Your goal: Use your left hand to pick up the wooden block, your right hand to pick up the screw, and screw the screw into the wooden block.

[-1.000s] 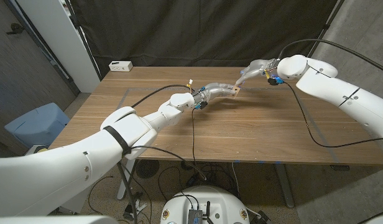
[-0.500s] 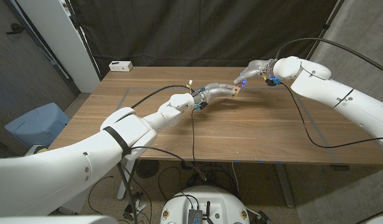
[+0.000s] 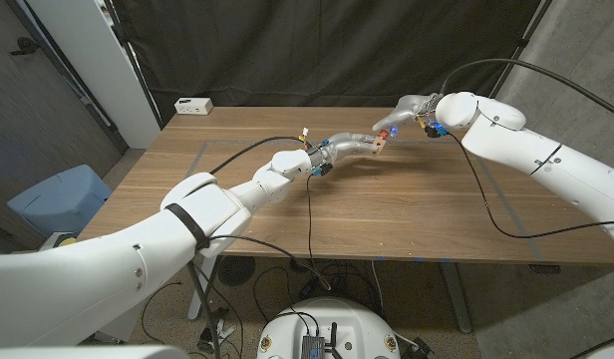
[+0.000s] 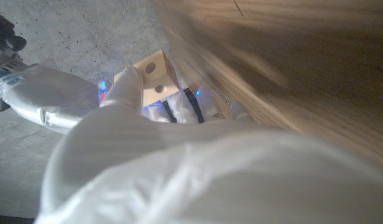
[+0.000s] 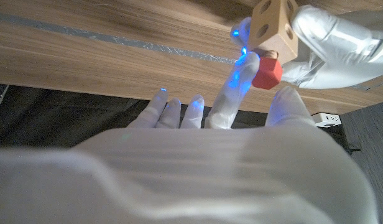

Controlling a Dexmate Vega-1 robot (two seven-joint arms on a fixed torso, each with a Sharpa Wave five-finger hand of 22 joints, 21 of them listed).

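Note:
My left hand (image 3: pixel 352 146) reaches across the middle of the table and holds the pale wooden block (image 3: pixel 380 147) above it at the fingertips. The block (image 4: pixel 153 76) shows round holes in its faces, and the block (image 5: pixel 274 23) is gripped by the left hand (image 5: pixel 328 46). My right hand (image 3: pixel 405 114) comes in from the far right and holds its thumb and a finger open around the red-headed screw (image 5: pixel 266 73), right against the block's face. The red head (image 3: pixel 388 133) shows at the block's far side. The right hand (image 4: pixel 48 99) sits just behind the block.
A white power strip (image 3: pixel 193 105) lies at the table's (image 3: pixel 387 214) far left corner. A strip of tape (image 3: pixel 194 165) runs down the table's left side. Black cables (image 3: pixel 486 194) trail from both wrists over the wood. A blue bin (image 3: pixel 58 199) stands on the floor to the left.
My right hand has barely moved, but its fingers are less open than before. The left hand and block have stayed almost still.

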